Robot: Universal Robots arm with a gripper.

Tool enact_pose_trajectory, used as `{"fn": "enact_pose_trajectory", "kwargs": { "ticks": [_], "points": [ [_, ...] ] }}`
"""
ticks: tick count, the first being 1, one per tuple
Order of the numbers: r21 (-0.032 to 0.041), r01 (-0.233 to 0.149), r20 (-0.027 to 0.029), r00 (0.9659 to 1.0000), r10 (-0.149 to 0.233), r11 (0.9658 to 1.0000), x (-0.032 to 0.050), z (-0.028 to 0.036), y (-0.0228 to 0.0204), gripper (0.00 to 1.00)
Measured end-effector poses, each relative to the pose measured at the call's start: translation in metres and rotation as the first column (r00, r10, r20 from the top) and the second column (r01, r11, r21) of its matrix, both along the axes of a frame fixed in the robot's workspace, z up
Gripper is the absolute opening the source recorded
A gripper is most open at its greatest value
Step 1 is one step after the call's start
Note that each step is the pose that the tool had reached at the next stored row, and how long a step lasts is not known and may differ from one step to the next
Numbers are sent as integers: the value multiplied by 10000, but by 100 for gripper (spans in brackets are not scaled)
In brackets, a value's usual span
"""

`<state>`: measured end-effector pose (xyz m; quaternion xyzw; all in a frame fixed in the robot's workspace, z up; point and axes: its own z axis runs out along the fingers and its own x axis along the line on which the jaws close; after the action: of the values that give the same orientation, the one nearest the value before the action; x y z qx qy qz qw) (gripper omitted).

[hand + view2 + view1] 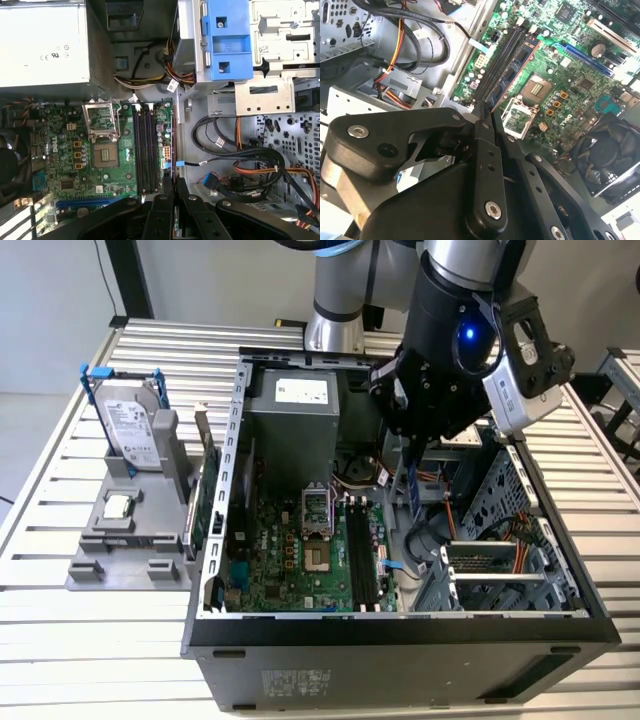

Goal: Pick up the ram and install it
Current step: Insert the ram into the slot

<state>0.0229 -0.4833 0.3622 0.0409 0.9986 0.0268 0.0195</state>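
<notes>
Green motherboard [55,150], apparently bluish ram [513,75]

Beneath the gripper [172,184], the memory slots [145,147] are lying unobstructed; cables [250,161] and the drive cage [265,95] are crowding close beside it.

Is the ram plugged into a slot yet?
No, in the second wrist view the fingers grip the ram, and the black slots lie empty.

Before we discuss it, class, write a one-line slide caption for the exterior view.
The gripper holds the ram over the motherboard inside the open computer case.
</notes>
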Motion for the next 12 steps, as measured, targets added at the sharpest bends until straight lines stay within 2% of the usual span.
{"fn": "enact_pose_trajectory", "kwargs": {
  "ticks": [9,12],
  "points": [
    [-2,1,-1,10000,-1,10000,0,-163,0,0],
    [-22,2,0,10000,-2,10000,0,-218,0,0]
  ]
}}
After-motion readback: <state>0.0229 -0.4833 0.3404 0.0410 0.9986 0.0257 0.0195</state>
